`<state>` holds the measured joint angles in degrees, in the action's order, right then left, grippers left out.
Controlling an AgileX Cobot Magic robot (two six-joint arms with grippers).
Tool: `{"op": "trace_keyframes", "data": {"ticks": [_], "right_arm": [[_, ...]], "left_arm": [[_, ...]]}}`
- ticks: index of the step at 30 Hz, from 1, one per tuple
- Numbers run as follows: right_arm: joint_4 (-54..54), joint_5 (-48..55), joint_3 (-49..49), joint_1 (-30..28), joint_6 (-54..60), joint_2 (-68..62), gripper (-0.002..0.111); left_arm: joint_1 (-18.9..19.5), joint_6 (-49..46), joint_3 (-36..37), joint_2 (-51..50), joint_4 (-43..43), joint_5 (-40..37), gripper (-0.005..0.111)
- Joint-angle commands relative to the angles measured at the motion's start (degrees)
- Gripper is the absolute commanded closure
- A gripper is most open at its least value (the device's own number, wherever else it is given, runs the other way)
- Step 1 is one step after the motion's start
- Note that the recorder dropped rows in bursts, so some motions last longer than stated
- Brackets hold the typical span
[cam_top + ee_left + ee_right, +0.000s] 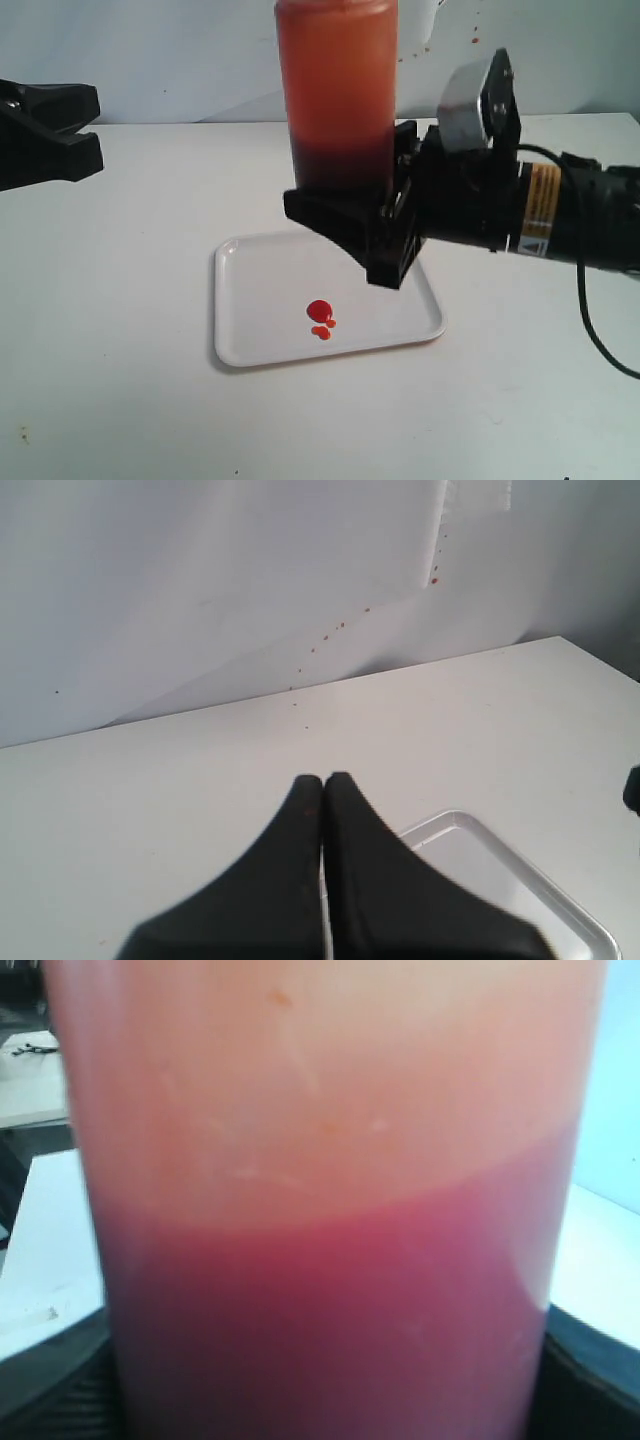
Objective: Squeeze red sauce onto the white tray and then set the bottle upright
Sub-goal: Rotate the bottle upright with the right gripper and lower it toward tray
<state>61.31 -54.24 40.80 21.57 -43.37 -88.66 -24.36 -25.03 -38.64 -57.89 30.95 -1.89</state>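
My right gripper (338,188) is shut on the bottle (336,90) and holds it vertical above the white tray (245,300). The bottle's end reaches the top of the exterior view. The darker red sauce sits low in the bottle, at the level of the fingers (345,225). These fingers hide its nozzle. Small round blobs of red sauce (320,313) lie on the tray, below the bottle. The bottle (320,1160) fills the right wrist view. My left gripper (98,133) (322,780) is shut and empty, off to the left, well away from the tray (510,880).
The white table (120,400) spreads around the tray, with a pale wall (200,590) behind it that carries small red specks. The right arm's black cable (590,320) hangs down at the right edge.
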Motion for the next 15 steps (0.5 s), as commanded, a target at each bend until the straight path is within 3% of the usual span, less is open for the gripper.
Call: {"op": "trace_keyframes", "data": {"ticks": [1,4,15], "right_arm": [[-4.17,-9.27,-4.84,-0.4,8.55,0.85,0.108],[-7.14,-13.69,-7.42,-0.4,10.72,0.85,0.108],[-7.73,-14.7,-8.05,-0.3,11.62,0.85,0.108]], "left_arm": [[-0.25,0.6,0.43,-0.09,-0.1,0.82,0.107],[-0.25,0.6,0.43,-0.09,-0.1,0.82,0.107],[-0.25,0.6,0.43,-0.09,-0.1,0.82,0.107]]}}
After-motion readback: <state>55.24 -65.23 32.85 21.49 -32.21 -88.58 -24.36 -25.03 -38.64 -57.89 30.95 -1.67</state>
